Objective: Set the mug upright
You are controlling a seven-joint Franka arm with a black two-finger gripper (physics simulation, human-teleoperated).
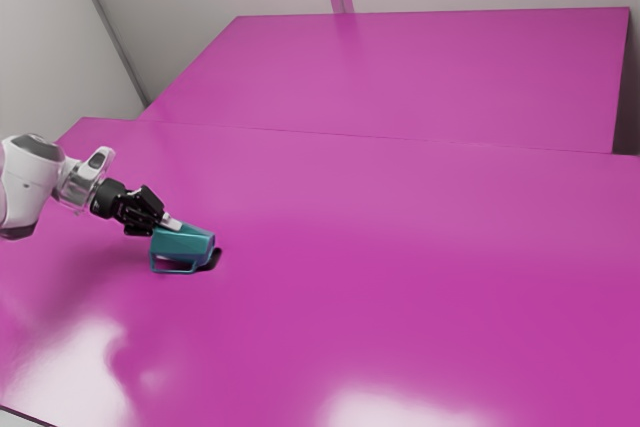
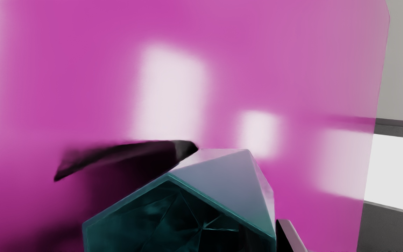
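One teal mug (image 1: 182, 244) is tipped on its side at the desk (image 1: 400, 297), mouth facing the claw (image 1: 170, 223), which is right at its rim; from these angles I can't tell whether it's open or closed.

Exterior view: arm (image 1: 27, 185) enters at the left edge of the frame, around mid-height. The visible white section stands steeply, with a dark grey cap at its upper end and a dark band at its lower end. The wrist (image 1: 82, 184), pale with a silvery grey collar, projects from it toward the frame's right, inclined slightly downward. The black gripper (image 1: 172, 222) continues that line, tilted down and to the right, its pale end lowest, left of frame centre. Wrist view: a narrow portion of the gripper is visible, black along one flank, pale along the other.
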